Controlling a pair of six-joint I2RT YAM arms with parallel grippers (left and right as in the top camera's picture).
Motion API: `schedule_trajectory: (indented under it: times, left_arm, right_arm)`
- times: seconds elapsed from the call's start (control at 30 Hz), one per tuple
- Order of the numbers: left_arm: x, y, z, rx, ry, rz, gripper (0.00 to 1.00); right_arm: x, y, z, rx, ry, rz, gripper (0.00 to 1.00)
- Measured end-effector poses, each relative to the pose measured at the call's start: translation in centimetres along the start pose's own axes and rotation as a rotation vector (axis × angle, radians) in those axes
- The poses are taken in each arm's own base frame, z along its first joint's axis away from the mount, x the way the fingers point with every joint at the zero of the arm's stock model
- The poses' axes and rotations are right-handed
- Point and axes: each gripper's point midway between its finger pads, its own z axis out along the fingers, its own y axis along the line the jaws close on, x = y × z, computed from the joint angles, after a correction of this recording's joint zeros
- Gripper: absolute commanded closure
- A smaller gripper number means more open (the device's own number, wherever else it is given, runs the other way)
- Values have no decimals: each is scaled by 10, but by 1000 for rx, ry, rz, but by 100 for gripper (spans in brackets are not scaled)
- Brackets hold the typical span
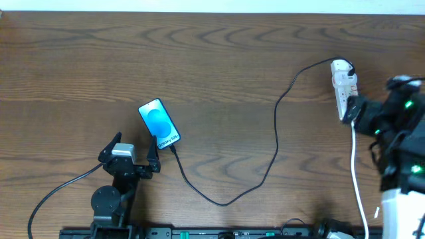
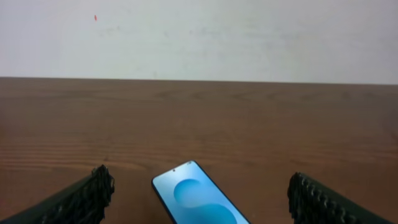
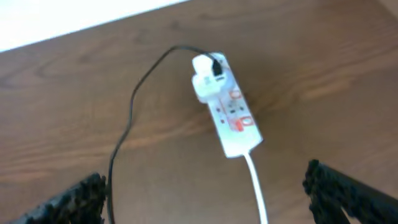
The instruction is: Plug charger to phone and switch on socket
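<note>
Lying left of centre on the tabletop [image 1: 199, 53], 1 phone [image 1: 159, 123] shows a blue screen with text reading Galaxy S25. 1 black charger cable [image 1: 275, 133] runs from its near end to 1 white power strip [image 1: 344, 89] with red switches by the right edge. 2 grippers, left [image 1: 136, 139] beside the phone and right [image 3: 205, 180] above the strip, gape wide, empty.

open: table [image 1: 166, 53] far side | obstacles: phone [image 1: 159, 124], charger [image 1: 276, 133], socket [image 1: 344, 89]
</note>
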Motion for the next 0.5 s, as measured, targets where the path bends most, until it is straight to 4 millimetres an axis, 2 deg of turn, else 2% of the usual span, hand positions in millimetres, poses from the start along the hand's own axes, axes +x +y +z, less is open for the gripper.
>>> schedule_trajectory:
  times: [0.13, 0.27, 0.5]
  left_arm:
    - [0, 0, 0, 0, 0, 0, 9]
    - [0, 0, 0, 0, 0, 0, 9]
    - [0, 0, 0, 0, 0, 0, 9]
  right_arm:
    - [22, 10, 12, -66, -92, -18, 1]
    - [39, 20, 14, -131, -193, -36, 1]
    - [84, 23, 18, -168, -264, -52, 1]
